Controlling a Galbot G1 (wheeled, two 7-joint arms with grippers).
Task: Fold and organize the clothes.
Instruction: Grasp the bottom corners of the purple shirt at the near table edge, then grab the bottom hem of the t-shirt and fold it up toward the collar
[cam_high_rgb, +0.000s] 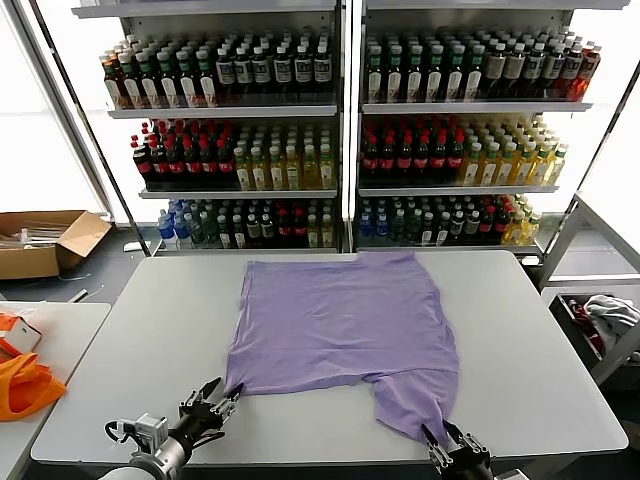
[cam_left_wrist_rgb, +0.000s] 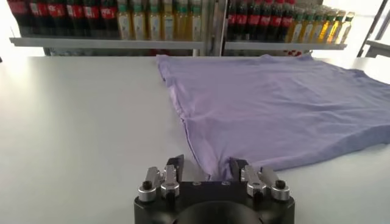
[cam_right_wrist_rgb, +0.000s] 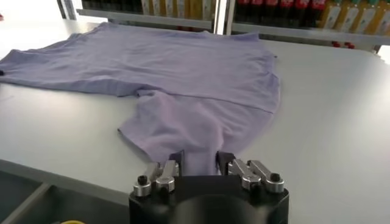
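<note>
A lavender short-sleeved T-shirt (cam_high_rgb: 345, 320) lies spread flat on the grey table (cam_high_rgb: 140, 330). One sleeve trails toward the table's near right edge. At the shirt's near left corner my left gripper (cam_high_rgb: 225, 394) stands low over the table. In the left wrist view that gripper (cam_left_wrist_rgb: 206, 165) is open, the corner of the T-shirt (cam_left_wrist_rgb: 274, 103) lying against one finger with a gap to the other. My right gripper (cam_high_rgb: 440, 436) is at the near right sleeve. In the right wrist view it (cam_right_wrist_rgb: 200, 158) is closing on the tip of the T-shirt (cam_right_wrist_rgb: 183, 73), cloth filling the space between its fingers.
Shelves of drink bottles (cam_high_rgb: 340, 140) stand behind the table. An orange bag (cam_high_rgb: 25, 385) lies on a side table at the left, a cardboard box (cam_high_rgb: 45, 240) on the floor beyond it. A bin holding cloth (cam_high_rgb: 600, 320) stands at the right.
</note>
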